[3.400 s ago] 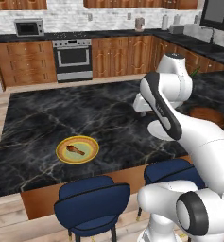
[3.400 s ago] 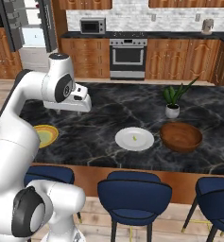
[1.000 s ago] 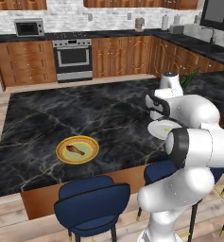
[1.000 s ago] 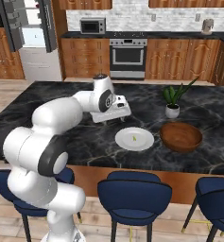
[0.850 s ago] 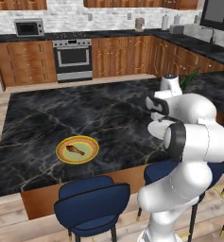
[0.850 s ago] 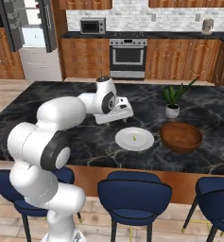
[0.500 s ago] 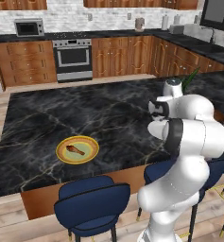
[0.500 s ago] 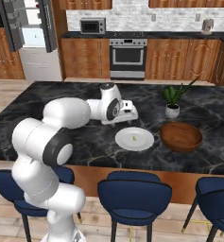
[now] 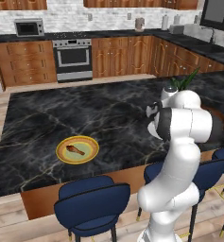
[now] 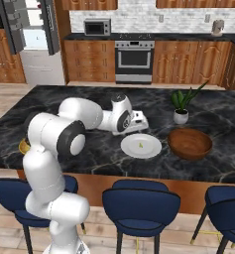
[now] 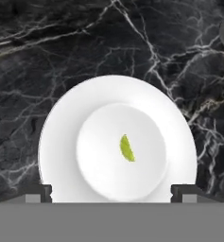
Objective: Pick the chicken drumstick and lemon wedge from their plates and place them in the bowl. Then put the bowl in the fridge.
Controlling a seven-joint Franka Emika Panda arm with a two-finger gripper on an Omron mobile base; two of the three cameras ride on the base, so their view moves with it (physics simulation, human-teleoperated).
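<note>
- On the black marble table [image 10: 89,149], veined in white and gold, we see a plain white plate [image 10: 141,146], round and flat with a shallow inner well.
- In the hand view the lemon wedge [image 11: 126,148] lies near the middle of that well, a tiny yellow-green crescent, smooth against the glossy white.
- Our claw [image 11: 111,191] hangs over the near rim of the white plate, its two dark finger tips [image 11: 38,191] spread wide apart, one at each side of the plate, holding nothing.
- In the right base view the white arm reaches low across the table, and its hand sits just beside the far left edge of the white plate.
- To the right of the white plate stands the bowl [image 10: 190,143], deep, round and reddish-brown wood, close to the plate but apart from it.
- Beyond the bowl we see a small white plant pot [image 10: 180,116] with green spiky leaves.
- Well to the left on the table lies the second plate [image 9: 77,150], yellow-orange at the rim and pale green inside.
- The chicken drumstick [image 9: 75,151] rests on it, small, brown and tapering to a thin bone.
- At the far left of the room the fridge [image 10: 35,39] stands with its dark grey door open, showing a white interior.
</note>
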